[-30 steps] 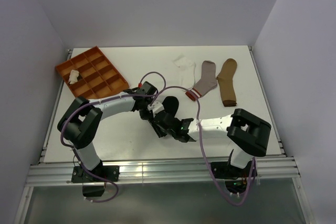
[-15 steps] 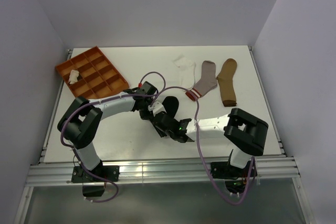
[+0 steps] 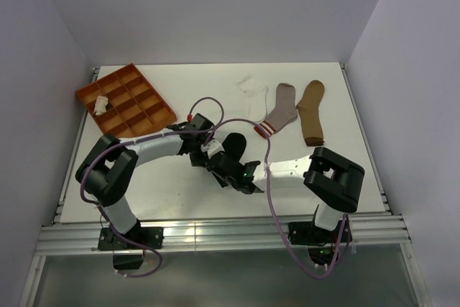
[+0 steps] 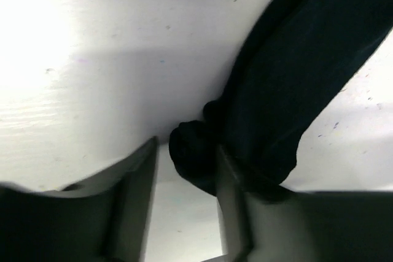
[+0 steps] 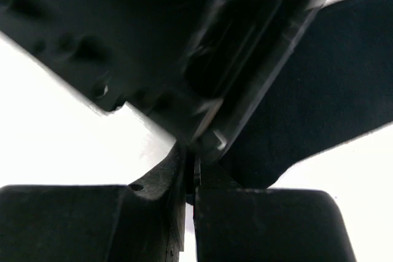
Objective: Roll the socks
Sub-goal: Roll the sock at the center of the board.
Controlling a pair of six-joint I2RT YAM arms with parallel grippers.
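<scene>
A black sock (image 3: 235, 144) lies mid-table, one end bunched into a small roll (image 4: 191, 154). My left gripper (image 4: 184, 173) stands open around that roll, one finger (image 4: 142, 179) to the left of it and one to the right. My right gripper (image 5: 191, 176) is shut right under the left gripper's body. The black sock (image 5: 319, 90) reaches its right finger, but whether fabric is pinched does not show. In the top view the two grippers meet at the sock's near-left end, the left (image 3: 204, 147) above the right (image 3: 221, 167). White (image 3: 253, 92), grey red-cuffed (image 3: 281, 109) and tan (image 3: 311, 111) socks lie flat at the back right.
An orange compartment tray (image 3: 136, 109) sits at the back left, with a small pale bundle (image 3: 100, 104) in one cell. Purple cables loop over both arms near the middle. Grey walls close the table on three sides.
The left jaws have opened off the black sock's rolled end. The right jaws have shut, and the right arm has edged left toward the left gripper.
</scene>
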